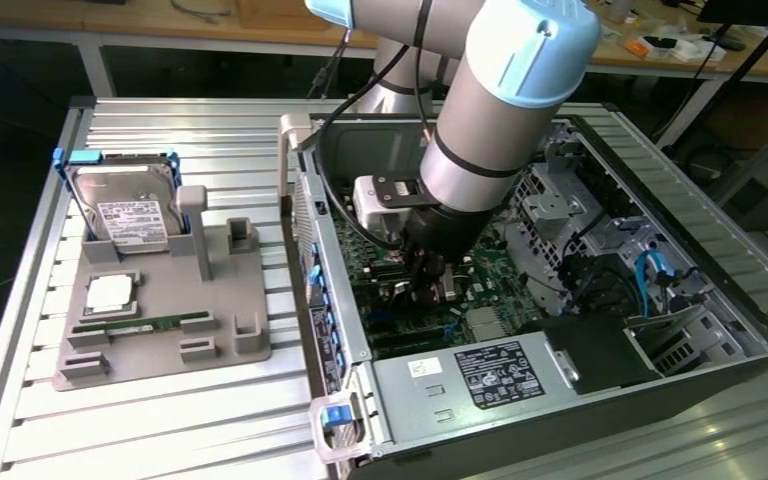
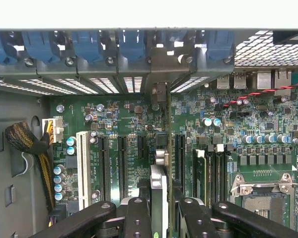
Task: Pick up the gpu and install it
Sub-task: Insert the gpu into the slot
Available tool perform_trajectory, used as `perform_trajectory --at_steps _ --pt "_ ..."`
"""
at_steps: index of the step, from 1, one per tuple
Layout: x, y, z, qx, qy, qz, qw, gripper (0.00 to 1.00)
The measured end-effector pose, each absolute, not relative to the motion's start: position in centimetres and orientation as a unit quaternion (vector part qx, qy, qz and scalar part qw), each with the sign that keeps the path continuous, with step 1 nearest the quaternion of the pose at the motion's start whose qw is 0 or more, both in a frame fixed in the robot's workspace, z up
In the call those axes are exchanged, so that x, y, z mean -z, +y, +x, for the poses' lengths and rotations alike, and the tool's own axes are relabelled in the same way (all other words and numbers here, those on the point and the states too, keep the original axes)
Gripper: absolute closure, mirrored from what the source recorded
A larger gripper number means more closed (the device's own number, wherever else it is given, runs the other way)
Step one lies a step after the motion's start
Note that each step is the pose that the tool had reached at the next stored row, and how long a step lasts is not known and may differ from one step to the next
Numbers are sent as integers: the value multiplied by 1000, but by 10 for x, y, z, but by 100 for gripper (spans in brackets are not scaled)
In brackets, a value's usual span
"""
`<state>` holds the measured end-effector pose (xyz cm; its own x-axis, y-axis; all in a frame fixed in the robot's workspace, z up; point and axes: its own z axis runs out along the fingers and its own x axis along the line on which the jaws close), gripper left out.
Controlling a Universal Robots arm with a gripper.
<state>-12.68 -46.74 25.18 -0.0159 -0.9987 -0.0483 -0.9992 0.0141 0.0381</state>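
Note:
My gripper (image 2: 163, 201) is shut on the gpu (image 2: 168, 134), a thin green card seen edge-on between the black fingers (image 2: 137, 213). The card stands upright over the green motherboard (image 2: 119, 119). It lies in line with the black expansion slots (image 2: 180, 158), and its silver bracket end (image 2: 159, 93) is at the rear slot openings. Whether its edge sits in a slot I cannot tell. In the exterior view the gripper (image 1: 427, 285) reaches down inside the open computer case (image 1: 704, 230), low over the board.
Blue slot latches (image 2: 131, 44) line the case's rear wall. A white slot (image 2: 82, 161) and a braided cable (image 2: 25, 141) lie beside the card. On the exterior view's left, a grey holder (image 1: 157, 350) carries a hard drive (image 1: 128, 215) and a RAM stick (image 1: 144, 325). The power supply (image 1: 491, 370) sits at the case rear.

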Motion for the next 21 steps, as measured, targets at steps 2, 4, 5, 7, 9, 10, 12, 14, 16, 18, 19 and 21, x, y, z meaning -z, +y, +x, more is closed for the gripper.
perform_trajectory --at_steps 2,4,5,7,9,10,12,14,16,18,19,21 --pt "-252 -467 -127 -31 712 -701 4 73" --pt "-251 -467 -127 -30 712 -701 4 73" --pt "-251 -467 -127 -30 712 -701 4 73" --pt "-249 -467 -127 -31 712 -702 5 73" --pt "-249 -467 -127 -31 712 -701 5 73" --pt "-249 -467 -127 -31 712 -701 4 73" --pt "-250 -467 -127 -31 712 -701 4 73" --pt "-250 -467 -127 -31 712 -701 4 73" --pt "-250 -467 -127 -31 712 -701 4 73" --pt "-250 -467 -127 -31 712 -701 4 73" --pt "-250 -467 -127 -31 712 -701 4 73" --pt "-250 -467 -127 -31 712 -701 4 73"
